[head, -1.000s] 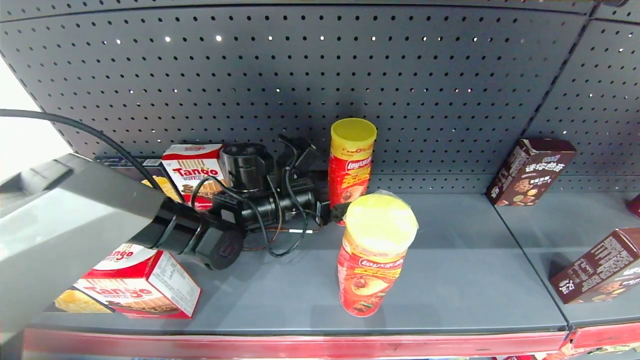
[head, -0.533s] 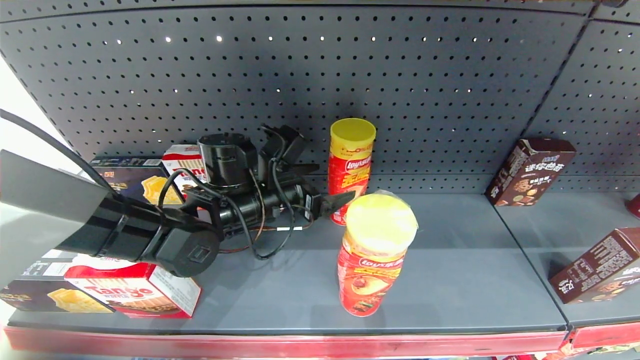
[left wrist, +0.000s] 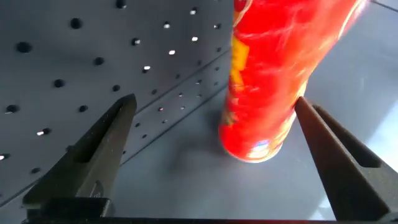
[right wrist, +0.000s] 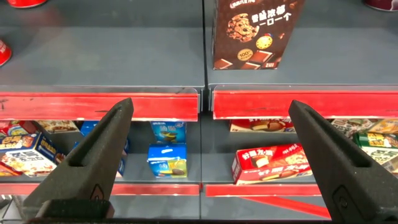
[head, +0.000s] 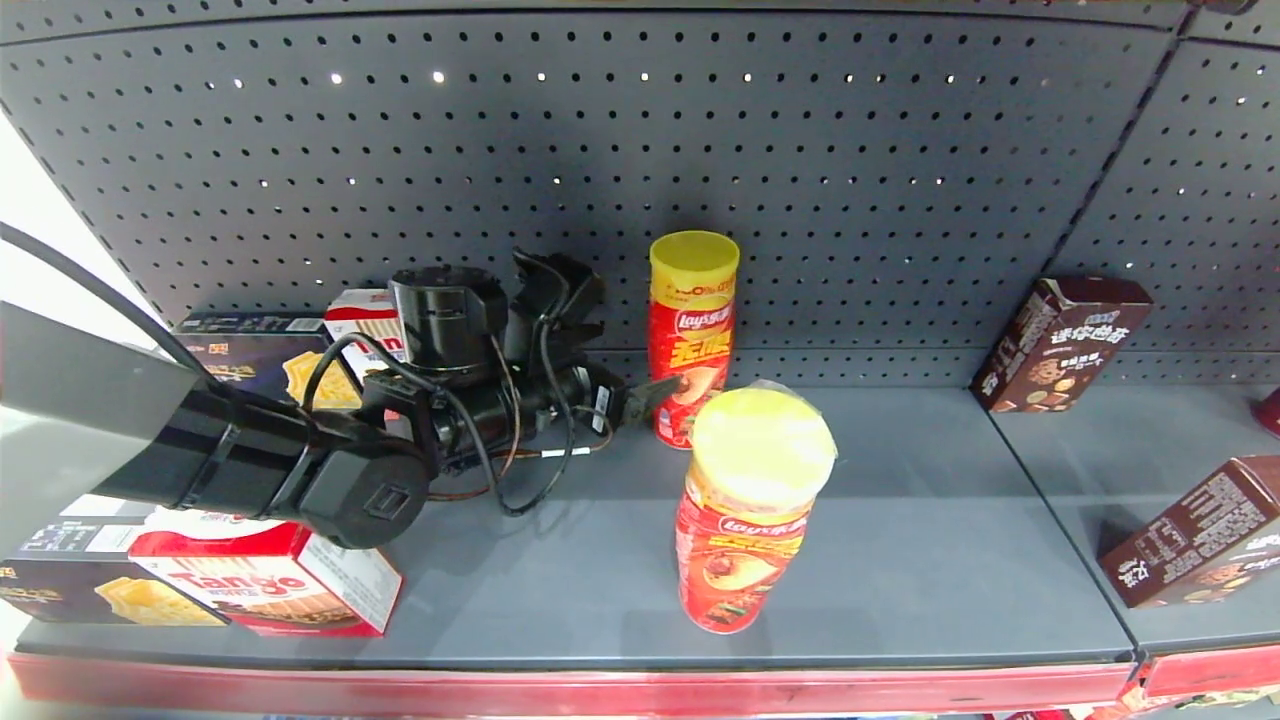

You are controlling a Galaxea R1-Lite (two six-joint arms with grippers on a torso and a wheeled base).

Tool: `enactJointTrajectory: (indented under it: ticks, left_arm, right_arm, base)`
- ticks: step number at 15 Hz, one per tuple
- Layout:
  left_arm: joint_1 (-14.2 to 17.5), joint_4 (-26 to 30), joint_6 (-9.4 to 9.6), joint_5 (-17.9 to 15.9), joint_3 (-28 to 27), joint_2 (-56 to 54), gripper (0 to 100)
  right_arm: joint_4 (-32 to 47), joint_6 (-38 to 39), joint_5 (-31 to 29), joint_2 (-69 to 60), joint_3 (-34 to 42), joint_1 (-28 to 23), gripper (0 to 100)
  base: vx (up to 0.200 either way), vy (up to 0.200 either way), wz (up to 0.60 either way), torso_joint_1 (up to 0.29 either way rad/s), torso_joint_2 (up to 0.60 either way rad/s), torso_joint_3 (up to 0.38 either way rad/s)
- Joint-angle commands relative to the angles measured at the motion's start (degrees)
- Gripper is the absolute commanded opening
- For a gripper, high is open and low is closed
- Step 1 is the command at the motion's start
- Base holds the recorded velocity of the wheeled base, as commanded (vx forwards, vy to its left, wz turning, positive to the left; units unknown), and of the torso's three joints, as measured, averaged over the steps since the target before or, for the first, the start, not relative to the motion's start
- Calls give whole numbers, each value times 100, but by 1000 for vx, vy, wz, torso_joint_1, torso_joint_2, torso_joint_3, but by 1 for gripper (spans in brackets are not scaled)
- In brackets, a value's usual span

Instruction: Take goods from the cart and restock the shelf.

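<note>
While the left gripper [head: 660, 392] lies low over the shelf [head: 930, 540] with its fingers spread wide and nothing between them under pressure, the rear chip can [head: 693, 345] stands upright at the shelf's back edge, close against the perforated back panel [head: 800, 200]. The wrist view shows its base lying between the two fingers without either one clearly touching it. That closeness looks like the main hazard. A sideways drift of the arm would probably bring one finger against the can low down, and a tall, narrow can is likely to tip from such a nudge. The front chip can [head: 752, 510] stands just ahead of it, nearer the shelf's front edge. A falling rear can could therefore strike it, and either one might roll off the front. A straight pull back along the fingers' own line seems safest. The wrist's loose cables hang near the wafer box [head: 270, 585] at the front left corner and might snag it. The right gripper [right wrist: 211, 106] hangs parted and empty, facing lower shelves.
</note>
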Motion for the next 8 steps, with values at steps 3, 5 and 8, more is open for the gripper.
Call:
enactJointTrajectory:
  ticks: [3,5,8]
  left_arm:
    - [15,-7,0,64,-10,7,100]
    - [6,-16,0,64,-1,-2,100]
    - [-64,-16,158,64,113,-231,100]
  right_arm:
    - [-1,-7,0,7,0,4,100]
    - [-1,-7,0,7,0,-5,100]
    - [-1,-7,0,7,0,4,100]
  base:
    - [0,0,0,0,0,0]
    - [0,0,0,0,0,0]
    - [0,0,0,0,0,0]
